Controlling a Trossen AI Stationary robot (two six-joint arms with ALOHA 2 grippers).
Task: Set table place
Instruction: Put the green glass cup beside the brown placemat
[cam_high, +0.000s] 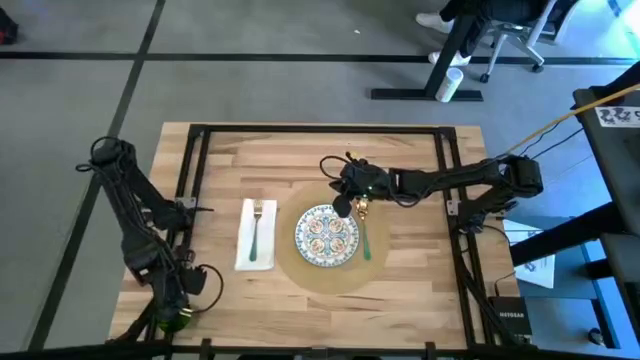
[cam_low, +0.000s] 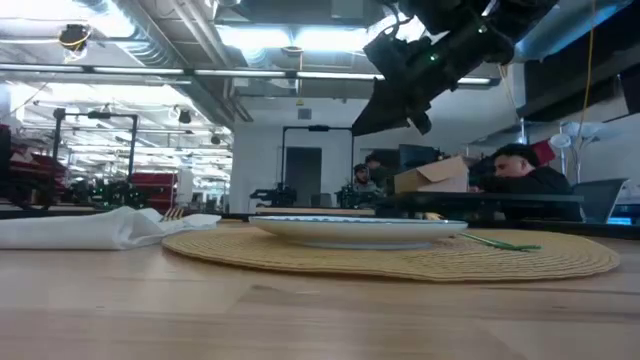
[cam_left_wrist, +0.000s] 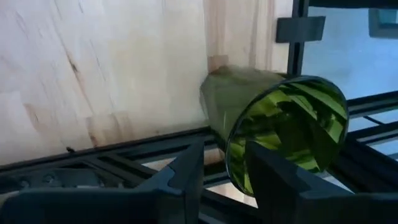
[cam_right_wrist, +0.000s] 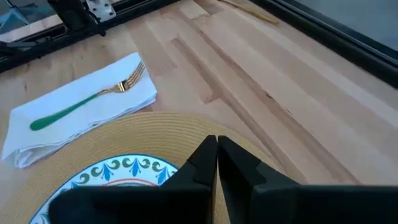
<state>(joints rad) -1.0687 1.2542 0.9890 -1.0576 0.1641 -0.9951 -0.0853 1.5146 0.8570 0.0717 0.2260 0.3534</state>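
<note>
Open-plan robotics lab, exposed ceiling ducts (cam_low: 170, 40), more robot rigs (cam_low: 100, 185), people at desks (cam_low: 520, 175), office chair (cam_high: 510, 40)

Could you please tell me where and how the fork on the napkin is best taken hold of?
Grip the fork midway along its green handle, coming straight down from above and closing across its width. It lies flat on the soft napkin, and the handle is slim and straight.

Overhead and table-level cameras share the placemat (cam_high: 330, 262); wrists close.
</note>
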